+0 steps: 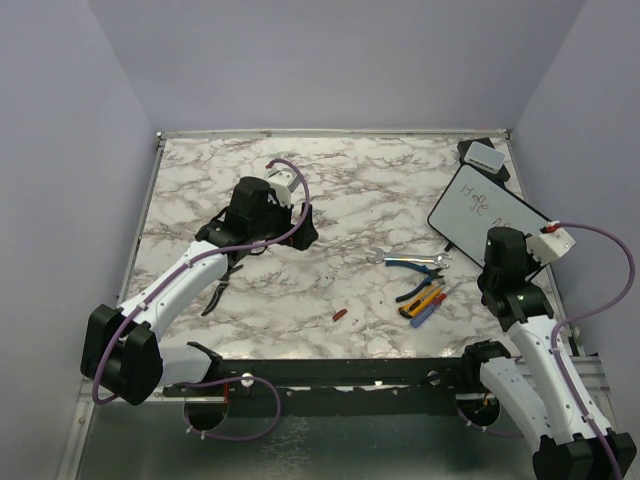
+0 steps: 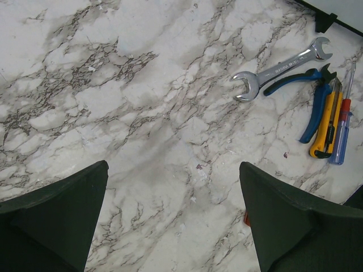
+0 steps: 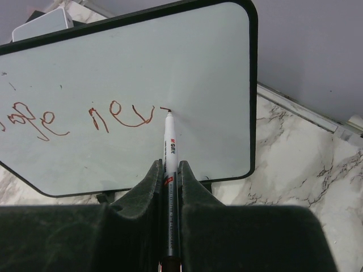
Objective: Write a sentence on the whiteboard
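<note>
White pen [image 3: 168, 136], pinched in right claw [image 3: 169, 166], touches the whiteboard [image 3: 113, 62].

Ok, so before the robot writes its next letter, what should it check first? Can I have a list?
1. Marker clamped in the right gripper: ok.
2. Marker tip sits at the end of the last red stroke: ok.
3. White space on the whiteboard to the right of that stroke: ok.
4. Whiteboard will stay put when pressed: cannot tell.
5. Left gripper open, over the table, away from the whiteboard: ok.
</note>
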{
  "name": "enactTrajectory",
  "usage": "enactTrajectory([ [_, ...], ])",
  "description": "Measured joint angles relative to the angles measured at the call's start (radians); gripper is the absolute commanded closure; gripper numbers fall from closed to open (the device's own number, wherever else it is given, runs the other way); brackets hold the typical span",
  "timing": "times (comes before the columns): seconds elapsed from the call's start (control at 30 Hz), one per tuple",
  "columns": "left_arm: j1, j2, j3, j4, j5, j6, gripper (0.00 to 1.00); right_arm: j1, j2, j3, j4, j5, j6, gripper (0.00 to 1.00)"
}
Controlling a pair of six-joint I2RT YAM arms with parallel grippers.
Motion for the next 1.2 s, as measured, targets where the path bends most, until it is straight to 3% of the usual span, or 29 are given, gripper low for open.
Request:
enactTrajectory([
  [0.6, -0.006, 0.0, -0.002, 0.003, 0.0, 0.0, 0.01, 0.0, -0.028, 0.0, -0.037, 0.061, 0.029, 1.0],
  [1.2, -0.006, 0.0, -0.004, 0.006, 0.0, 0.0, 0.01, 0.0, -0.018, -0.008, 0.04, 0.033, -0.039, 1.0],
])
